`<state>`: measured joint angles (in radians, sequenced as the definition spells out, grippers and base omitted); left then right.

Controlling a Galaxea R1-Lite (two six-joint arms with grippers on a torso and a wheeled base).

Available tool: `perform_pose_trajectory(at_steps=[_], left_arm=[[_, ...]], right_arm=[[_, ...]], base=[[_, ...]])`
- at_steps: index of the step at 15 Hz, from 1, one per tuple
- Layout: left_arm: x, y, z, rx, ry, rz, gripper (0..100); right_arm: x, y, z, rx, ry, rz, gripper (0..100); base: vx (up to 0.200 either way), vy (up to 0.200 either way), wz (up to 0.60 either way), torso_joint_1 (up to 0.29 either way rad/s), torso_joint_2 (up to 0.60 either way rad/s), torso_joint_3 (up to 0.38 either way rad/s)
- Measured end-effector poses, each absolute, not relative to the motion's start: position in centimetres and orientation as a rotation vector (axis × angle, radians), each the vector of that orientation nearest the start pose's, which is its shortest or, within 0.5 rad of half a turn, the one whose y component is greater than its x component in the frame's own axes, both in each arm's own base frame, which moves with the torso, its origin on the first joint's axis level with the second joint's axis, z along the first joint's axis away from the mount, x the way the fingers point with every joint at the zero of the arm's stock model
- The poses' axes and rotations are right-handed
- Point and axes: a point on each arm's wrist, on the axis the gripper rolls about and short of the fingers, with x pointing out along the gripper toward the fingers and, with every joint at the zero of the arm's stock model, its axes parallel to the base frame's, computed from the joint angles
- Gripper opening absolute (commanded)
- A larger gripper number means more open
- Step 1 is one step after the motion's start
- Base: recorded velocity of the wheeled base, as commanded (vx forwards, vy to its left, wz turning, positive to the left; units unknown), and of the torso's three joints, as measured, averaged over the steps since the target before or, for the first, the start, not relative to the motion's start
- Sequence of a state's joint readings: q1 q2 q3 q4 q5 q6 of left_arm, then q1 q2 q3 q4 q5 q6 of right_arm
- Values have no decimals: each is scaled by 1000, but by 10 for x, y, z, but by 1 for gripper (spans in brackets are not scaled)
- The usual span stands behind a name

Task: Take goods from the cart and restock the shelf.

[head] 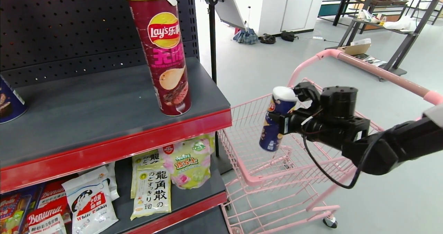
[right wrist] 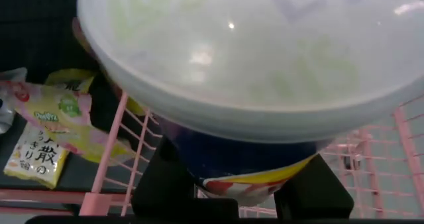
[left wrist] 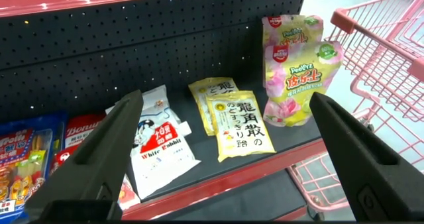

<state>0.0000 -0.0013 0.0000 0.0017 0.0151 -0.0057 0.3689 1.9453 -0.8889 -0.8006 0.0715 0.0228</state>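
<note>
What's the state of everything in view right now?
right claw: shut on blue can
blue can: held tilted over the cart, lid on
left claw: open, empty, facing lower shelf
red chip can: upright on top shelf, lid on
green pouches: standing on lower shelf
yellow bags: lying flat on lower shelf

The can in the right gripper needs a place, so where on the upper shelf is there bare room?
The upper shelf is bare between the dark package at the left and the tall red can; only a narrow strip lies right of that can. The lower shelf is crowded with bags.
</note>
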Motion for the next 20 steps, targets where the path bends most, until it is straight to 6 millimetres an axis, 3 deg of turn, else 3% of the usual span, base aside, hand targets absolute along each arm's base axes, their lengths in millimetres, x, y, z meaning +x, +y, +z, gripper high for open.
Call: perform_pose_trajectory(at_steps=[2, 4, 6, 8, 11, 13, 16, 20], left_arm=[[-23, 0, 75, -6, 0, 15, 100], [-23, 0, 75, -6, 0, 15, 100], [-23, 0, 75, -6, 0, 15, 100], [-23, 0, 75, -6, 0, 15, 100], [-23, 0, 75, -6, 0, 15, 100], [-23, 0, 75, -6, 0, 15, 100], [-23, 0, 75, -6, 1, 15, 100], [-23, 0, 75, -6, 0, 15, 100]], right_arm=[[318, 116, 177, -36, 213, 348, 0], [287, 100, 213, -56, 186, 265, 0], [239, 81, 240, -69, 189, 234, 0], [184, 59, 255, -89, 193, 205, 0], [107, 25, 248, -115, 254, 122, 0], [72, 11, 238, -113, 261, 62, 0], [44, 4, 226, -103, 218, 25, 0], [33, 2, 219, -100, 192, 19, 0]], base=[[0, 0, 0, 0, 0, 0], [0, 0, 0, 0, 0, 0], [0, 0, 0, 0, 0, 0], [0, 0, 0, 0, 0, 0], [0, 0, 0, 0, 0, 0], [0, 0, 0, 0, 0, 0], [0, 0, 0, 77, -238, -165], [0, 0, 0, 173, -514, -342]])
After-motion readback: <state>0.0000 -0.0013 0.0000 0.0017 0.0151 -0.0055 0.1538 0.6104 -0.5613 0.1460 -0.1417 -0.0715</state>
